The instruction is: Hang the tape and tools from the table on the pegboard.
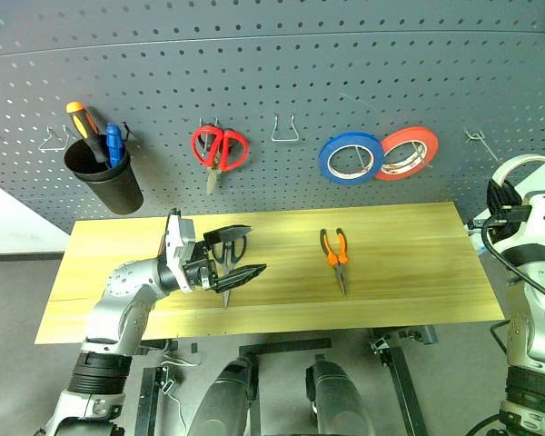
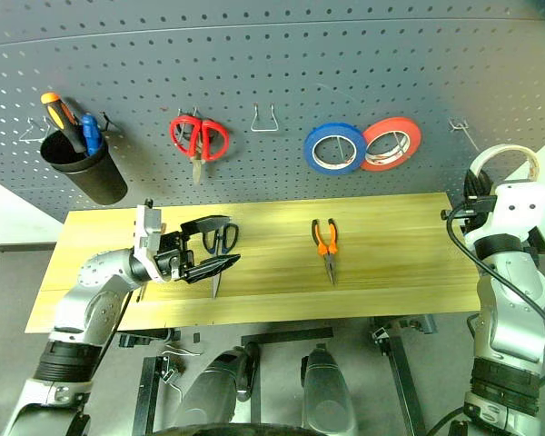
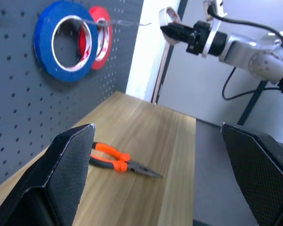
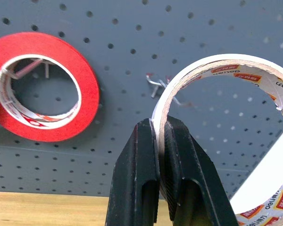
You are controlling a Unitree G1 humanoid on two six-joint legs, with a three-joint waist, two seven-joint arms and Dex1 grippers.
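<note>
My right gripper [image 4: 159, 127] is shut on the rim of the whitish tape [image 4: 217, 60]. It holds the roll upright at the far right, close in front of the pegboard [image 1: 300, 73] and a bare metal hook [image 4: 158, 84]. My left gripper [image 1: 254, 250] stands open and empty well above the table [image 1: 418, 263], pointing right. The dark-handled scissors [image 1: 226, 295] lie right under and behind it, partly hidden. The orange-and-black pliers [image 1: 335, 250] lie flat at mid-table, apart from both grippers.
Hanging on the board are a black cup [image 1: 104, 182] with orange and blue screwdrivers, red-handled scissors [image 1: 220, 147], a blue roll [image 1: 351, 156] and a red roll [image 1: 409, 153]. An empty hook [image 1: 285, 132] sits between the scissors and the rolls.
</note>
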